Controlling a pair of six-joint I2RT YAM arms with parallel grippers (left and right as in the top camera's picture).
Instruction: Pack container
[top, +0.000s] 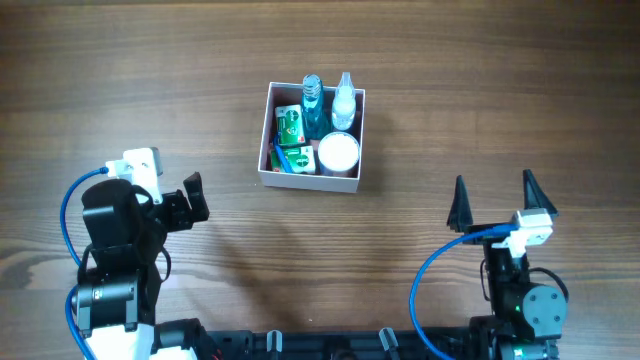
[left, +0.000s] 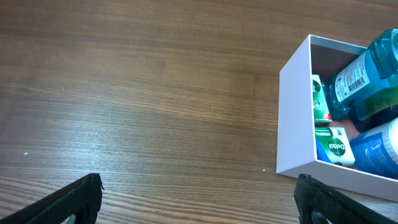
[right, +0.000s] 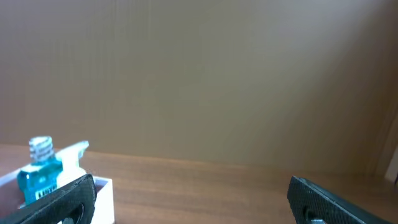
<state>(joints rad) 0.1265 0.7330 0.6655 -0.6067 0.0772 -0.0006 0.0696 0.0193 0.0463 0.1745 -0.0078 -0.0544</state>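
The container (top: 309, 182), a square white box, sits at the table's middle back. It holds a blue bottle (top: 312, 106), a clear spray bottle (top: 344, 100), a blue round jar with a white lid and two small green-and-white boxes (top: 290, 126). My left gripper (top: 190, 203) is open and empty, left of and nearer than the container. In the left wrist view the left gripper (left: 199, 200) is over bare wood, with the container's white wall (left: 292, 112) at the right. My right gripper (top: 494, 192) is open and empty at the front right. In the right wrist view the right gripper (right: 193, 200) has the container's corner (right: 104, 191) at the left.
The wooden table (top: 500, 80) stretches all round the container. The arm bases stand at the front edge, with blue cables (top: 425, 285) looping beside them. A plain wall fills the upper part of the right wrist view.
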